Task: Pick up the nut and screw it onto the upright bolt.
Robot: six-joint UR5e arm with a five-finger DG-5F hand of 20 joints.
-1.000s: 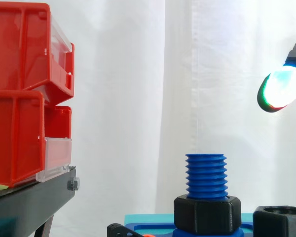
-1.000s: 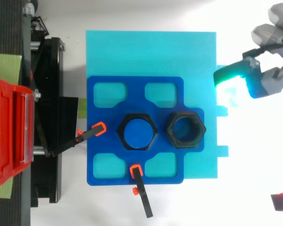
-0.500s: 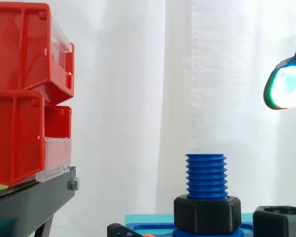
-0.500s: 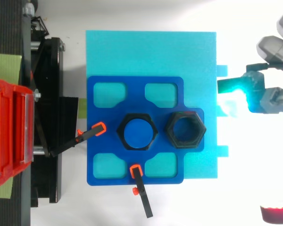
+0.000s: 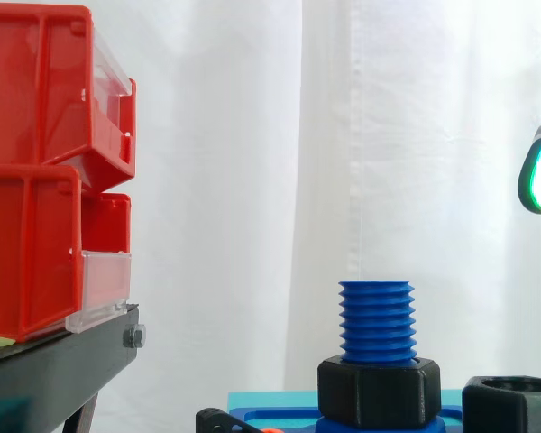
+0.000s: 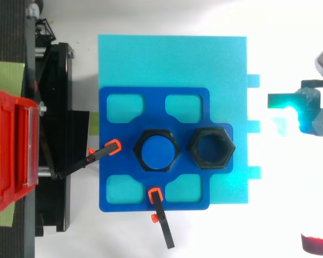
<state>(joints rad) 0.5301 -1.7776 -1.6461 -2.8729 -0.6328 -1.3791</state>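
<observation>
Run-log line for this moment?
robot hand: open, empty, clear of blue plate | loose nut: on plate beside bolt | bolt: upright, second nut at base | pick: not started

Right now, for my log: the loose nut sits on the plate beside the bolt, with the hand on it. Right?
No: the hand is well apart from the loose nut, as the top view shows. It does sit on the plate beside the bolt.

Bolt point(image 5: 377, 320): matt blue plastic, ridged thread. Nut point(image 6: 211, 147) at its 3 o'clock: matt black plastic. Bins point(image 5: 36, 180): glossy red plastic, clear fronts. Curtain point(image 5: 252, 180): white cloth. Stand point(image 5: 54, 370): matt black metal.
</observation>
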